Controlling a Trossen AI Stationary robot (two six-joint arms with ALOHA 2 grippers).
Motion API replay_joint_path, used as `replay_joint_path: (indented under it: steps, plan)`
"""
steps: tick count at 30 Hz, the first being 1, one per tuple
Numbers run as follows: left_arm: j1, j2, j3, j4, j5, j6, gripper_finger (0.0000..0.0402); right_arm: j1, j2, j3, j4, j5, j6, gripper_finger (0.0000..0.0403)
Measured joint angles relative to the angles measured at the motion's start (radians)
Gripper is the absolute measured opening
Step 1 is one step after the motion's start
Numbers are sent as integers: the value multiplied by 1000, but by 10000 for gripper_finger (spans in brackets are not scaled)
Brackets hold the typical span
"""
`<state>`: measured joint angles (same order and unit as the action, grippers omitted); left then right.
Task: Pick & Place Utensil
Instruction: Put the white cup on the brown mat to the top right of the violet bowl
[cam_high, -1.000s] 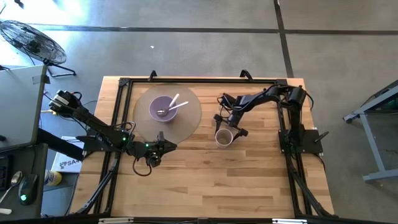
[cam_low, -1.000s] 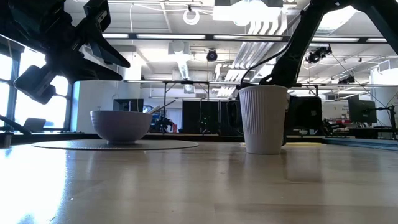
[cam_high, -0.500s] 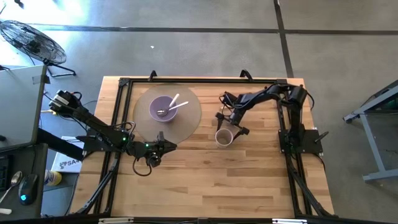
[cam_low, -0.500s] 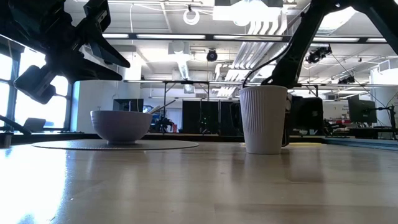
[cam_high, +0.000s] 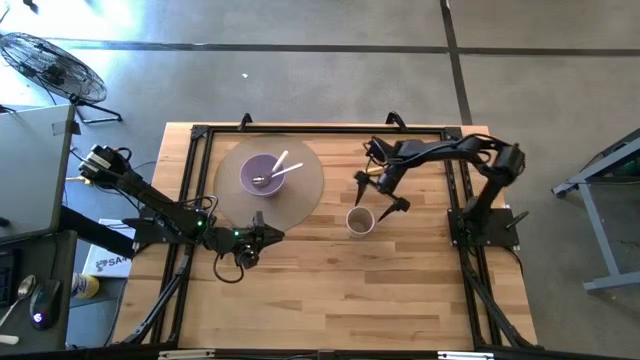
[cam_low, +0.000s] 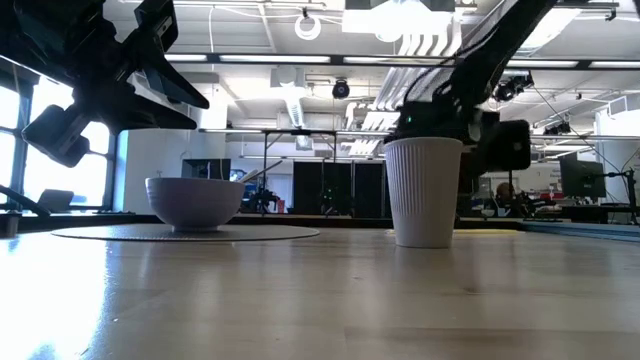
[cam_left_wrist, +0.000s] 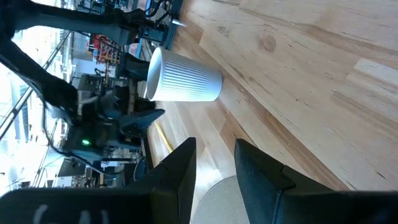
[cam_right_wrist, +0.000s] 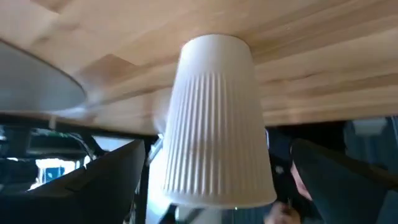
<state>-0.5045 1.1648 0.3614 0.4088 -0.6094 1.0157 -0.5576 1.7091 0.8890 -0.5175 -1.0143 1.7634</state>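
A white ribbed cup (cam_high: 360, 220) stands upright on its base on the bare wood, also in the low view (cam_low: 423, 192). A purple bowl (cam_high: 262, 174) sits on a round grey mat (cam_high: 300, 195); white-handled utensils (cam_high: 281, 166) lie in it, handles over its right rim. My right gripper (cam_high: 378, 194) hovers open just beyond the cup's far-right side, touching nothing; in its wrist view the cup (cam_right_wrist: 216, 124) fills the space between the spread fingers (cam_right_wrist: 93, 186). My left gripper (cam_high: 268, 236) waits near the mat's near edge, narrowly open (cam_left_wrist: 214, 155).
A black frame (cam_high: 200, 135) runs along the table's left, far and right sides. Bare wood (cam_high: 340, 290) stretches across the near half of the table. A fan and a desk stand on the floor off the table's left.
My right gripper has drawn back from the cup toward the table's far-right, its fingers leaving the cup's sides. The cup has stayed upright in the same place.
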Motion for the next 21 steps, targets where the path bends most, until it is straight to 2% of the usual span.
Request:
replay_joint_path:
  steps: [8,13,17,21]
  plan:
    - [0,0,0,0,0,0,106,39,-235,0,-38,214,188,400]
    - [0,0,0,0,0,0,106,111,-359,0,-37,385,216,400]
    - [0,0,0,0,0,0,106,212,-428,0,-28,560,134,400]
    - [0,0,0,0,0,0,106,328,-465,0,18,760,-92,400]
